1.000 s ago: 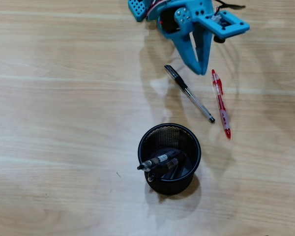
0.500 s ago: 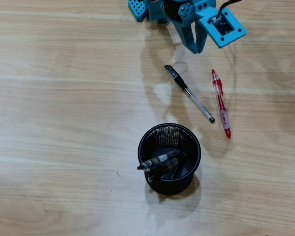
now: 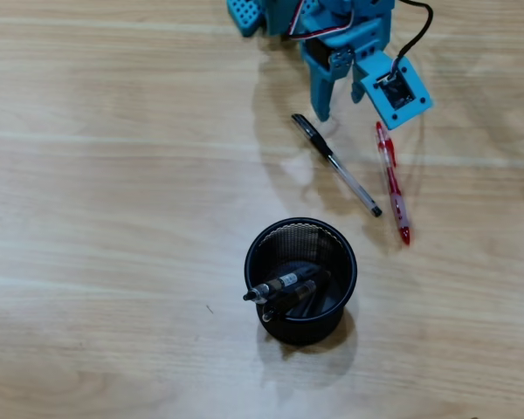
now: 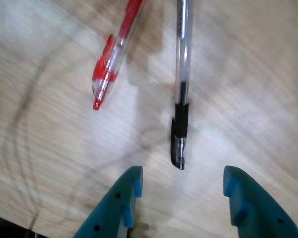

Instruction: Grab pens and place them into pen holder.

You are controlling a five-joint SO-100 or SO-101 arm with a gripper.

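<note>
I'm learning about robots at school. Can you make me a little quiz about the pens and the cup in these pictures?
1. How many pens lie on the table outside the pen holder?
2. True or false: the gripper has its jaws shut on the red pen.
3. In the wrist view, which pen lies in line with the gap between the jaws? A) the red pen B) the clear pen with the black cap

Key:
1. Two; the other pens rest inside the holder.
2. False; the jaws are open and hold nothing.
3. B
</note>
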